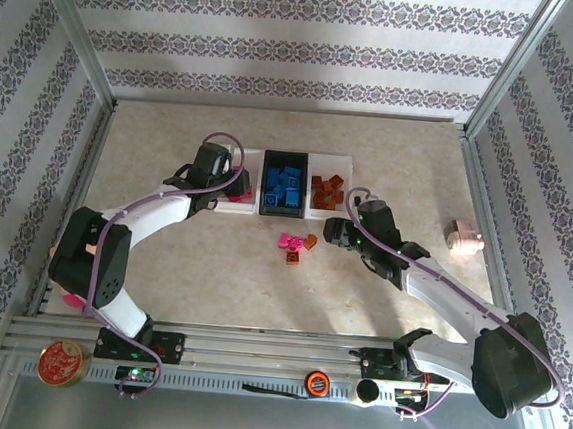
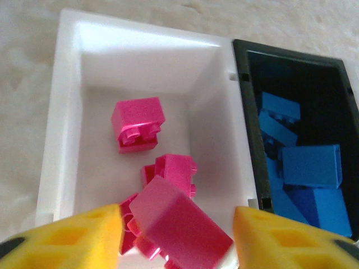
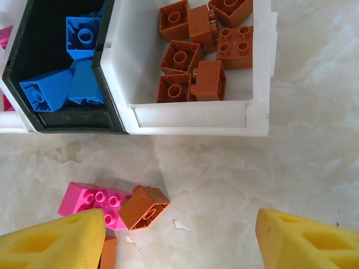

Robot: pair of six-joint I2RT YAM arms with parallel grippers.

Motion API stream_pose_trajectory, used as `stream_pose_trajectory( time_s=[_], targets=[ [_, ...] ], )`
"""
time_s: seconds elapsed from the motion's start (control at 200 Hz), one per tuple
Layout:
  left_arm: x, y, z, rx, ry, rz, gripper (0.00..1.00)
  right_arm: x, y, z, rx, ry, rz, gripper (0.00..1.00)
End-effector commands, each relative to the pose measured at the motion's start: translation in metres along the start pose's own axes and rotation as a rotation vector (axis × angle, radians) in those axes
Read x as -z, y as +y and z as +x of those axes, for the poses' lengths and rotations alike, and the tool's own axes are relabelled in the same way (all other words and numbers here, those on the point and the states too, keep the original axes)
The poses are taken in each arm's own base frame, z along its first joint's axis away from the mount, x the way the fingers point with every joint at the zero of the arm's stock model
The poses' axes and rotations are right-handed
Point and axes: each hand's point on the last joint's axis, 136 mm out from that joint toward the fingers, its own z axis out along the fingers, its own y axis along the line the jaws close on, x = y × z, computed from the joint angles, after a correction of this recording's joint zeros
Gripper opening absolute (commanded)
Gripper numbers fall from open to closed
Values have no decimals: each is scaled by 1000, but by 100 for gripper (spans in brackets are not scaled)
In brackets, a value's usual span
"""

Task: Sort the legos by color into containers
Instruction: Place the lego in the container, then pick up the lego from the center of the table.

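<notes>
1. While the left claw hangs over the left white tray, the right claw sits beside four loose bricks on the table.
2. Left wrist: a tilted pink brick sits between parted yellow fingers above that tray; I cannot tell whether they pinch it.
3. Right wrist: the right claw is spread wide and empty. Brown bricks lie in the right white tray, blue bricks in the black tray.

Magenta legos, blue legos, orange-brown legos; white-black-white containers; damask-striped wallpaper
</notes>
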Motion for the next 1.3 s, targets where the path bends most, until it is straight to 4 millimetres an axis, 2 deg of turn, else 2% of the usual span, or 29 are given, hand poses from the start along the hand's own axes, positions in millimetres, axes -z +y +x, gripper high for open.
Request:
stream_pose_trajectory(
  time_s=[0.0, 0.22, 0.345, 0.53, 0.555, 0.645, 0.815, 0.999, 1.139, 1.294],
  targets=[
    [9, -1, -18, -6, -40, -14, 65, 4, -1, 5, -4, -3, 10, 72],
    [48, -21, -37, 24, -120, 86, 78, 7, 6, 7, 9, 1, -5, 72],
    [71, -31, -35, 54, -151, 161, 84, 6, 11, 13, 16, 18, -18, 72],
    [98, -37, -11, 104, -164, 261, 94, -5, 24, 28, 45, 68, -35, 73],
    [100, -36, -7, 111, -162, 271, 100, -7, 26, 30, 49, 77, -36, 73],
    [108, -33, 10, 136, -159, 302, 100, -15, 32, 38, 48, 100, -43, 73],
    [113, -23, 46, 186, -141, 347, 100, -31, 39, 48, 55, 135, -34, 73],
    [106, -9, 78, 218, -98, 333, 100, -51, 34, 45, -32, 103, 14, 73],
    [103, -5, 90, 227, -75, 333, 100, -66, 33, 44, -85, 101, 44, 73],
    [105, -2, 94, 236, -86, 334, 100, -76, 29, 41, -134, 75, 62, 73]
  ],
)
